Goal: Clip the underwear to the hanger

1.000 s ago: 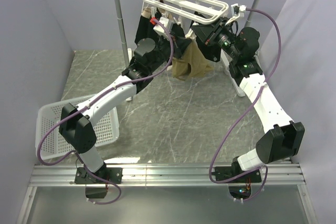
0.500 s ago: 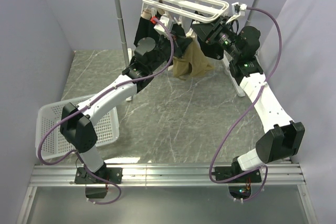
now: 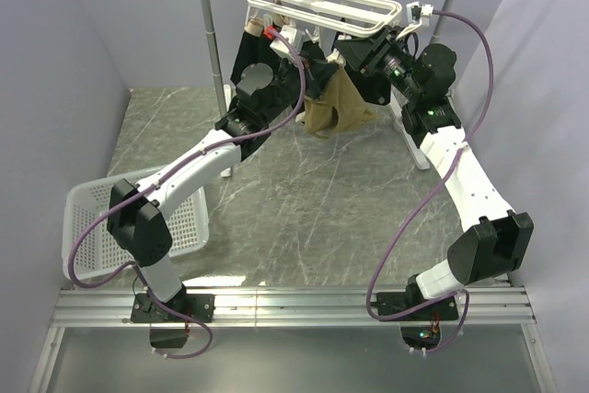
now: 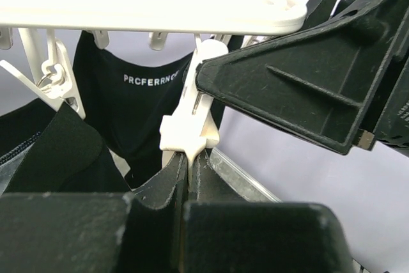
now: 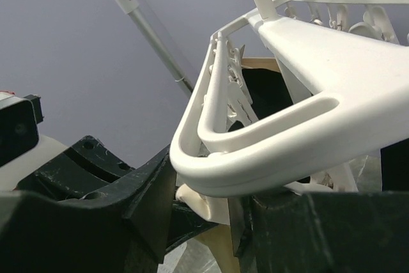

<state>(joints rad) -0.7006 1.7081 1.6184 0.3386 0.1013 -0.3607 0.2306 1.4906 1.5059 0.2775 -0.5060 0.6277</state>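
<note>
The left gripper (image 4: 190, 180) has its fingers pinched on the tan underwear just below a white clip (image 4: 192, 123) under the hanger (image 5: 300, 75). The tan underwear (image 3: 339, 109) hangs beneath it. Whether the right gripper (image 5: 214, 228) is clamped cannot be told.

left gripper (image 4: 187, 172) beside right gripper (image 5: 208, 214), raised

Tan underwear (image 3: 340, 106), white hanger (image 5: 307, 55), black garment (image 4: 144, 113) with white lettering, grey marbled table (image 3: 304, 204), white basket (image 3: 189, 218)
</note>
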